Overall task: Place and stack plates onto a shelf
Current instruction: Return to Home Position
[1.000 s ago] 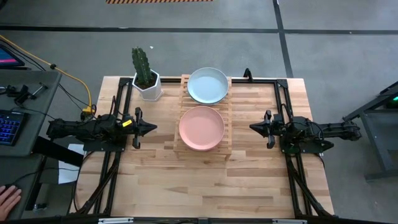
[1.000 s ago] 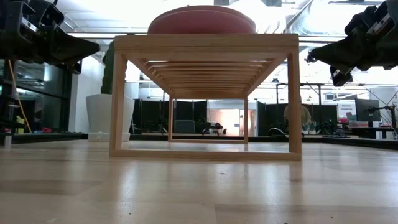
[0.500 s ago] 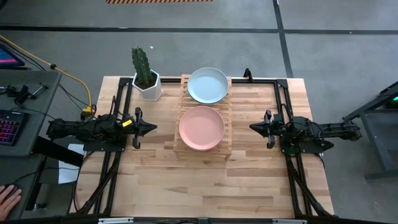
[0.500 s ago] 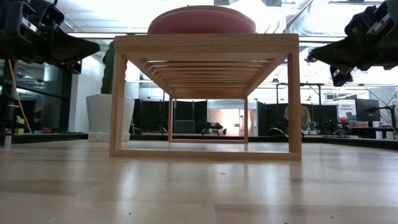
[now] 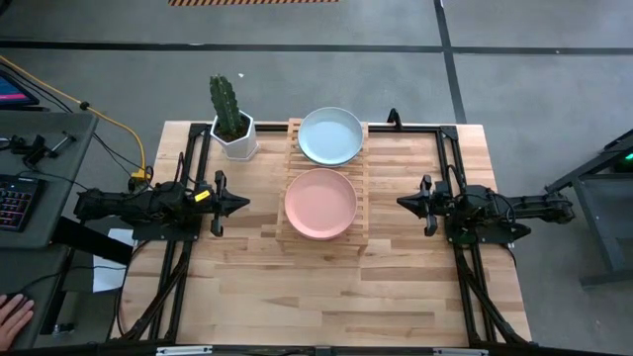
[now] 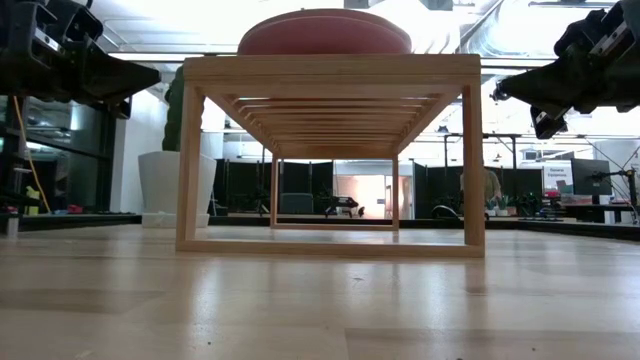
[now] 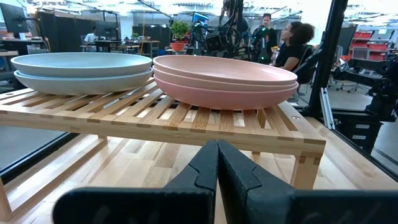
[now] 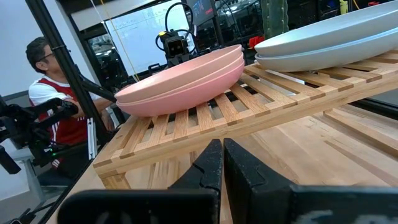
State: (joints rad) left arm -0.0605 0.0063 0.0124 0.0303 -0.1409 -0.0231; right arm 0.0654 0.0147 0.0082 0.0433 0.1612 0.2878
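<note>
The pale wooden slatted shelf stands mid-table on its legs. On its near half sits a stack of pink plates; on its far half a stack of light blue plates. Green plates do not show. My left gripper hovers left of the shelf, shut and empty. My right gripper hovers right of it, shut and empty. Both point at the shelf.
A cactus in a white hexagonal pot stands at the table's far left, beside the shelf. Bare wooden tabletop lies near the front edge. Black frame rails run along both sides. People show in the room beyond, and a hand at lower left.
</note>
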